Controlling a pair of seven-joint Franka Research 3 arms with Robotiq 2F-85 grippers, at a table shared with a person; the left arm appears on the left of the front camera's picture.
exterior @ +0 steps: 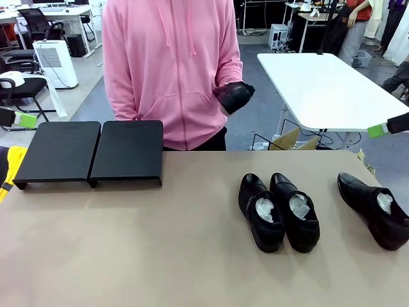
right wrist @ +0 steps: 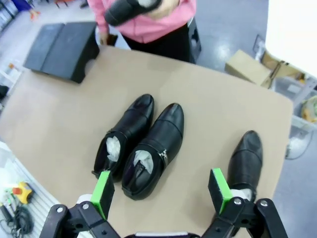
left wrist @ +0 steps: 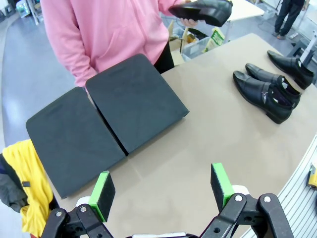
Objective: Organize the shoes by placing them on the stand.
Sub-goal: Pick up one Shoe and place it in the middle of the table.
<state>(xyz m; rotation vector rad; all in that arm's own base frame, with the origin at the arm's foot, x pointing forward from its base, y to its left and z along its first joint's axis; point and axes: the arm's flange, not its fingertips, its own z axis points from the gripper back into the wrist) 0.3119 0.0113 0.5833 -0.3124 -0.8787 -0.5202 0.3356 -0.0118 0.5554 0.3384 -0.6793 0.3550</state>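
The stand (exterior: 96,152), two low black platforms side by side, sits at the table's far left with nothing on it. Two black shoes (exterior: 262,212) (exterior: 295,211) stuffed with white paper lie together right of centre, and a third shoe (exterior: 374,208) lies near the right edge. The person in a pink hoodie holds another black shoe (exterior: 234,96) in one hand above the far edge. My left gripper (left wrist: 162,188) hangs open above the table in front of the stand (left wrist: 133,99). My right gripper (right wrist: 161,191) is open and holds nothing, above the near ends of the shoes (right wrist: 156,148).
A yellow cloth (exterior: 9,169) lies at the left table edge beside the stand. Behind the person a white table (exterior: 332,89) and a cardboard box (exterior: 294,139) stand on the floor. Bare tabletop spreads between the stand and the shoes.
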